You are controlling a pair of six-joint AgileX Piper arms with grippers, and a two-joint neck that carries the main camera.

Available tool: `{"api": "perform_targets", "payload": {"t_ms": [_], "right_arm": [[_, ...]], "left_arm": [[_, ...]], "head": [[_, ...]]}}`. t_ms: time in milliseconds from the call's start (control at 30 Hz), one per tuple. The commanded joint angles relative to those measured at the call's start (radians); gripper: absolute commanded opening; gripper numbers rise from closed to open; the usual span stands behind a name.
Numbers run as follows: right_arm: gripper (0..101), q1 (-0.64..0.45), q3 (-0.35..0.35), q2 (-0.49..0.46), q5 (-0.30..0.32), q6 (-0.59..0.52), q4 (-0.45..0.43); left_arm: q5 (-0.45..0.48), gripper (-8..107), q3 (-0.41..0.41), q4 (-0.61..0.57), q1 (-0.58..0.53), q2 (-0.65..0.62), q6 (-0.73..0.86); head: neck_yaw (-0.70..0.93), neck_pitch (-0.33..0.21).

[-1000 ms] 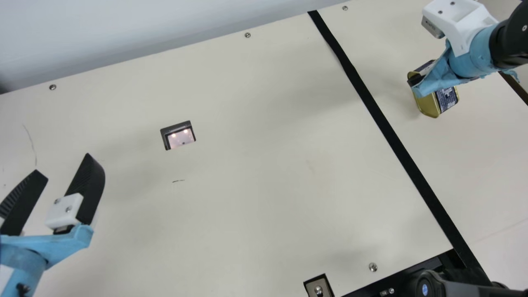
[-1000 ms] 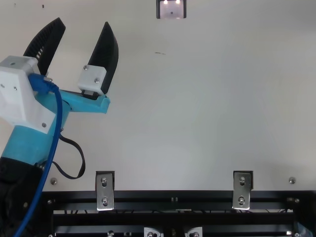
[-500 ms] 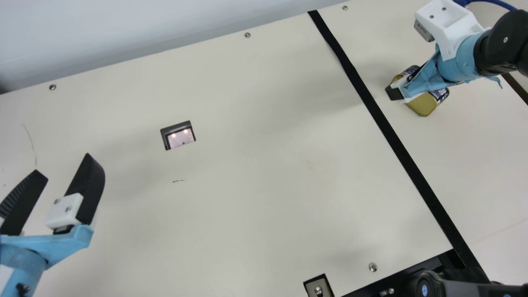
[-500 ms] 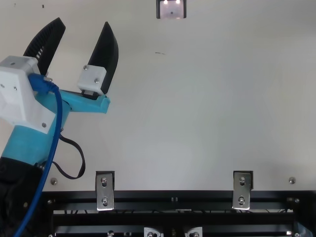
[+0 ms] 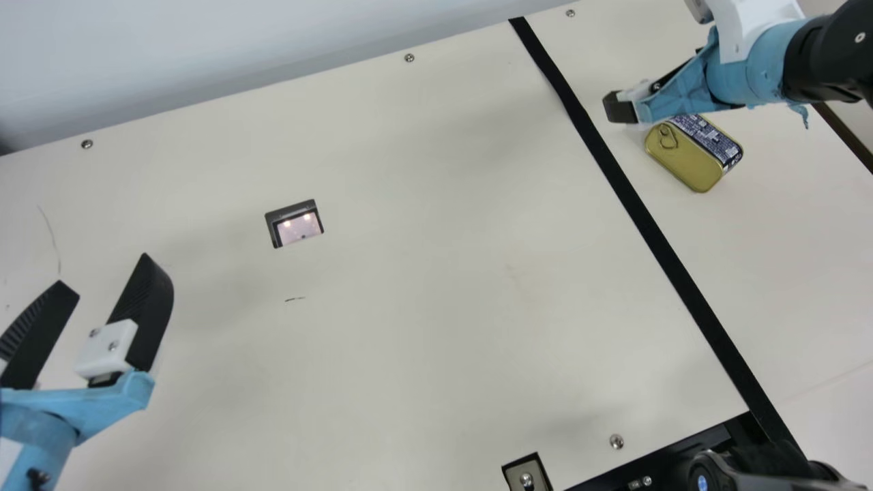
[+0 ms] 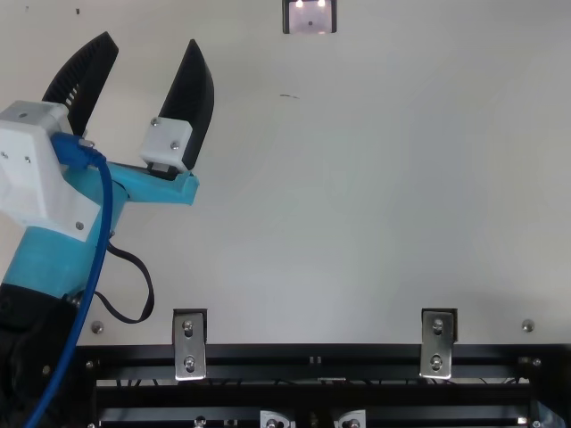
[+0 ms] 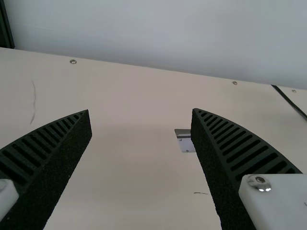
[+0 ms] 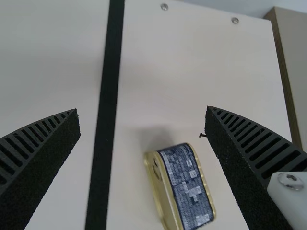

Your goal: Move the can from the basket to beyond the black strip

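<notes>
Across the table runs the black strip. In the main view's upper right, the right pincer, the farther one, gapes, grasping nothing; the can lies beyond the strip, just lower right of it, long axis slanting down-right. Retreat should lead away from that side.

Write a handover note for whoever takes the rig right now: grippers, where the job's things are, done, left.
Right gripper: open, by the can, holding nothing.
Left gripper: open and empty, over the other side of the black strip.
Can: on the table, resting on a narrow side, ring-pull lid facing the strip, not touching it, at the main view's right of the strip.
Done: can out of any basket, free of both grippers.
Left: if that side counts as beyond, probably just drawing the right arm clear; confirm the side first.
</notes>
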Motion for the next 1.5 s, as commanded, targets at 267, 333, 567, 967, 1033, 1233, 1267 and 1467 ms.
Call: {"api": "perform_targets", "payload": {"t_ms": [267, 333, 567, 967, 1033, 1233, 1267, 1467], "right_arm": [[101, 0.104, 0.023, -0.056, -0.029, 0.006, 0.137], [101, 0.126, 0.027, -0.065, -0.036, 0.011, 0.150], [101, 0.198, 0.033, -0.085, -0.056, 0.036, 0.183], [101, 0.272, 0.034, -0.107, -0.076, 0.070, 0.207], [101, 0.279, 0.034, -0.111, -0.077, 0.078, 0.204], [101, 0.298, 0.033, -0.122, -0.079, 0.110, 0.183], [101, 0.301, 0.032, -0.124, -0.080, 0.116, 0.179], [101, 0.326, 0.030, -0.140, -0.086, 0.160, 0.154]], "left_arm": [[0.000, 90, 0.000, 0.000, 0.000, 0.000, 0.000], [0.000, 90, 0.000, 0.000, 0.000, 0.000, 0.000], [0.000, 90, 0.000, 0.000, 0.000, 0.000, 0.000], [0.000, 90, 0.000, 0.000, 0.000, 0.000, 0.000], [0.000, 90, 0.000, 0.000, 0.000, 0.000, 0.000], [0.000, 90, 0.000, 0.000, 0.000, 0.000, 0.000], [0.000, 90, 0.000, 0.000, 0.000, 0.000, 0.000], [0.000, 90, 0.000, 0.000, 0.000, 0.000, 0.000]], "head": [[0.142, -0.040], [0.177, -0.042], [0.296, -0.048], [0.445, 0.011], [0.452, 0.032], [0.454, 0.092], [0.452, 0.101], [0.435, 0.146]]}}
